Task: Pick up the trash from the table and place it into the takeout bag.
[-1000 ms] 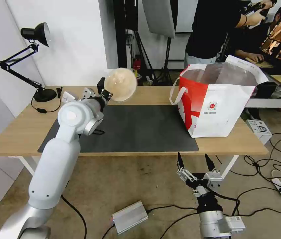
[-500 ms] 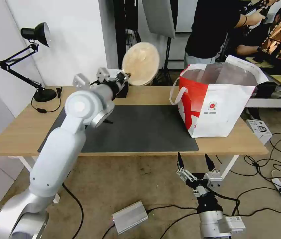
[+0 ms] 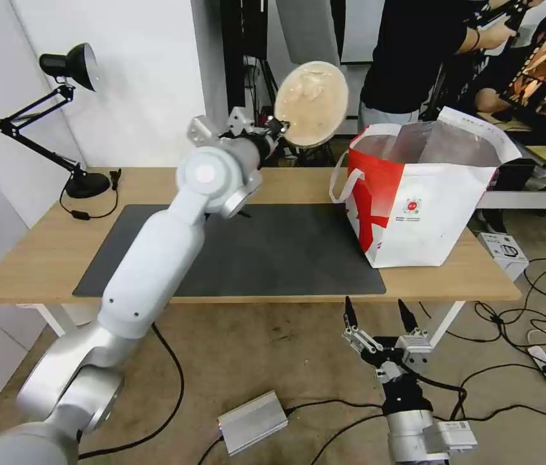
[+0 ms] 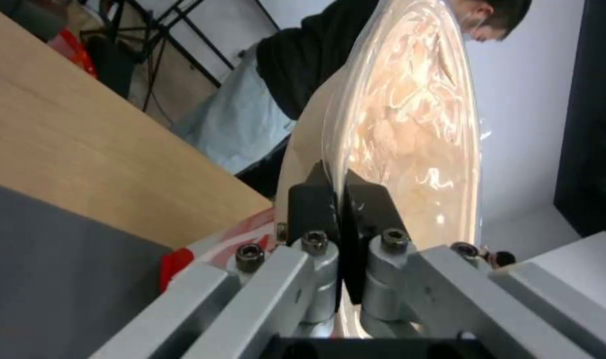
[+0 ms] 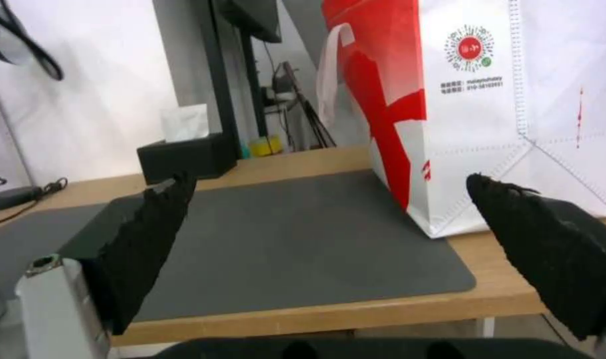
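Observation:
The beige shallow paper-pulp bowl [image 3: 312, 102] hangs tilted on edge, high above the table's [image 3: 40, 258] back, just left of the takeout bag [image 3: 424, 200]. My left gripper [image 3: 277, 127] is shut on its rim; in the left wrist view the bowl [image 4: 409, 124] stands edge-on, its rim pinched in my left gripper [image 4: 343, 199]. The white bag with its red side panel stands open on the table's right end, foil lining showing. My right gripper [image 3: 377, 315] is open, low in front of the table's front edge; its wrist view shows the bag [image 5: 502, 109] and the dark mat [image 5: 283, 249].
A black desk lamp [image 3: 70, 71] stands at the table's back left. A black tissue box [image 5: 183, 154] sits at the back edge behind the mat [image 3: 273, 252]. A grey metal box [image 3: 252, 421] and cables lie on the floor. People stand behind the table.
My left arm has lifted the bowl and carried it right, from above the mat's back left to beside the bag's top. The right arm has not moved.

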Controlling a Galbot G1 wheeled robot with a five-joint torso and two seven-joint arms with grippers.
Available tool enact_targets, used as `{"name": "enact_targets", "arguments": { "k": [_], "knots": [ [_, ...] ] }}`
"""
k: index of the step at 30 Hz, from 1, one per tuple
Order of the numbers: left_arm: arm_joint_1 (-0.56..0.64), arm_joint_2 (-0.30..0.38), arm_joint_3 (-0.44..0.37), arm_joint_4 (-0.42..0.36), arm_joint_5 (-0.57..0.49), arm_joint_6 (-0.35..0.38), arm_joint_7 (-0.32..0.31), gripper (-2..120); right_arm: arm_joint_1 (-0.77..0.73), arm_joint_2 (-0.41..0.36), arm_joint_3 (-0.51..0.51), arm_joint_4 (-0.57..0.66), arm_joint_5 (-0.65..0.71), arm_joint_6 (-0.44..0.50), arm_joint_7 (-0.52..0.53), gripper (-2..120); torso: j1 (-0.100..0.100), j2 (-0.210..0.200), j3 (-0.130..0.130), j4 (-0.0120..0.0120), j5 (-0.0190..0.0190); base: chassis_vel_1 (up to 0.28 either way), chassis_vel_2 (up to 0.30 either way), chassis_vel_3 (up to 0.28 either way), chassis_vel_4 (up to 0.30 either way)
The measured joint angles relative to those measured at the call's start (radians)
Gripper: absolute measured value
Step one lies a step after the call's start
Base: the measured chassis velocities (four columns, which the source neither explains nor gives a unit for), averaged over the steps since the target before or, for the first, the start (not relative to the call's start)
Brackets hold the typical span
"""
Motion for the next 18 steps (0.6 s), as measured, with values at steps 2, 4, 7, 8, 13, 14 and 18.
{"name": "enact_targets", "arguments": {
  "k": [2,4,7,8,13,14,18],
  "knots": [
    [-0.021,-0.014,0.02,0.019,0.0,0.0,0.004,0,0.0,0.0,0.0,0.0,0.0,0.0,0.0,100,0.0,0.0,0.0,-0.0001,0.0,0.0,0.0,0.0,0.0],
    [-0.034,-0.021,0.032,0.03,0.001,0.0,0.006,0,0.0,0.0,0.0,0.0,0.0,0.0,0.0,100,0.0,0.0,0.0,0.0,0.0,0.0,0.0,0.0,0.0],
    [-0.059,-0.05,0.058,0.057,0.009,-0.001,0.006,0,0.0,0.0,0.0,0.0,0.0,0.0,0.0,100,0.0,0.0,0.0,0.0001,0.0,0.0,0.0,0.0,0.0],
    [-0.065,-0.058,0.063,0.066,0.013,-0.002,0.005,0,0.0,0.0,0.0,0.0,0.0,0.0,0.0,100,0.0,0.0,0.0,0.0,0.0,0.0,0.0,0.0,0.0],
    [-0.102,-0.117,0.092,0.117,0.034,-0.004,0.011,0,0.0,0.0,0.0,0.0,0.0,0.0,0.0,100,0.0,0.0,0.0,-0.0001,0.0001,0.0,0.0,0.0,0.0],
    [-0.102,-0.117,0.092,0.117,0.034,-0.004,0.011,0,0.0,0.0,0.0,0.0,0.0,0.0,0.0,100,0.0,0.0,0.0,-0.0001,0.0001,0.0,0.0,0.0,0.0],
    [-0.139,-0.17,0.112,0.191,0.055,-0.005,0.017,0,0.0,0.0,0.0,0.0,0.0,0.0,0.0,100,0.0,0.0,0.0,-0.0001,0.0,0.0,0.0,0.0,0.0]
  ]
}}
